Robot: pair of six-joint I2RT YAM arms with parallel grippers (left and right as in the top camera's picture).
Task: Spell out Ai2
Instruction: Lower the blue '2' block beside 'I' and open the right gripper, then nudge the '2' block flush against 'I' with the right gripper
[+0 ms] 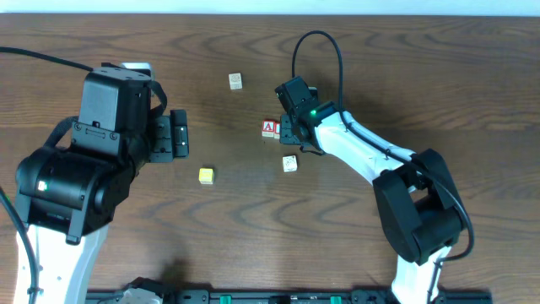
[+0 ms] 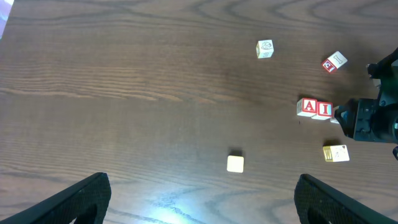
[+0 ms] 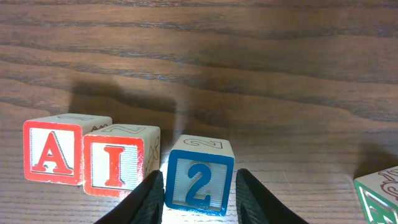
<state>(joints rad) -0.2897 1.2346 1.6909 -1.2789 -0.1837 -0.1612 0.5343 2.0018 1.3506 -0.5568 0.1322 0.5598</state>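
The right pincer (image 3: 200,186) is squeezing the 2 block (image 3: 199,168) at the bottom middle, and letting go crooked could be knocking the I block (image 3: 118,165), while the left pincer (image 1: 180,135) is sitting wide apart.

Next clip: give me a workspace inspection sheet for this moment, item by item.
Surface: dark wood-grain table.
Job's things: red-bordered wooden A block and red-bordered wooden I block touching; blue-bordered wooden 2 block next in line, slight gap.
Clutter: yellow wooden cube; pale printed wooden cube; green-bordered wooden block.
Claws: left claw open, empty; right claw closed on the 2 block.
Cables: black looping cable above the right arm.
Surroundings: black rail along the near edge.
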